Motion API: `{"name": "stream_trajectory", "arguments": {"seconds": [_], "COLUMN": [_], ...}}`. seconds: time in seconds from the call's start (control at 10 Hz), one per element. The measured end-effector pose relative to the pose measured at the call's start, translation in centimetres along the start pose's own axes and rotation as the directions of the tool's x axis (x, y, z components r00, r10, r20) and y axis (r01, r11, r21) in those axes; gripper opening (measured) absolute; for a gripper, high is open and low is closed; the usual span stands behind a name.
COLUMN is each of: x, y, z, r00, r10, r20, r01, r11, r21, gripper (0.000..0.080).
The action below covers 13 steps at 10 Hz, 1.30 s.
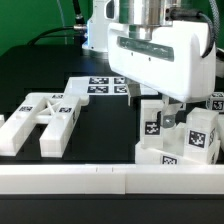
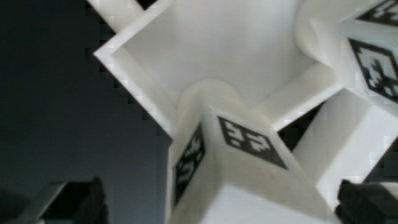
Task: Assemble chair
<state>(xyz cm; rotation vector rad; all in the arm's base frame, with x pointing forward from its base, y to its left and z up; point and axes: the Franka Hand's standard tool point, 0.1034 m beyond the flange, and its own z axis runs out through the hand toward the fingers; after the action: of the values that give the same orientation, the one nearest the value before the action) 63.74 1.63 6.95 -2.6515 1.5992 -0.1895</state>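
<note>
1. The ladder-like frame piece [image 1: 45, 122] is chunky and white, made of long bars joined by short cross bars. It lies flat on the black table at the exterior view's left, with black-and-white tags on its upper faces.
2. The upright white assembly [image 1: 178, 142] stands at the exterior view's right, well apart from the frame piece, its tags facing the camera.
3. In the wrist view, its tagged block [image 2: 228, 150] shows tags on two adjoining faces and meets broad angled white surfaces.
</note>
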Motion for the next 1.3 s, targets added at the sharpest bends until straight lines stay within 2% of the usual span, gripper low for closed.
{"name": "stream_trajectory", "arguments": {"seconds": [0.2, 0.4, 0.6, 1.0, 1.2, 1.3], "x": [-0.09, -0.32, -0.17, -0.22, -0.13, -0.12], "y": [0.0, -0.06, -0.04, -0.13, -0.1, -0.1], "z": [0.01, 0.01, -0.01, -0.04, -0.05, -0.05], "r00": [0.989, 0.938, 0.861, 0.73, 0.614, 0.595], "r10": [-0.148, -0.345, -0.509, -0.683, -0.789, -0.804], "r20": [-0.003, -0.015, -0.014, -0.01, -0.002, 0.0], "r01": [0.148, 0.345, 0.508, 0.681, 0.787, 0.802], "r11": [0.989, 0.938, 0.86, 0.73, 0.613, 0.593], "r21": [-0.008, -0.035, -0.042, -0.058, -0.07, -0.07], "gripper": [0.0649, 0.0649, 0.0649, 0.0649, 0.0649, 0.0515]}}
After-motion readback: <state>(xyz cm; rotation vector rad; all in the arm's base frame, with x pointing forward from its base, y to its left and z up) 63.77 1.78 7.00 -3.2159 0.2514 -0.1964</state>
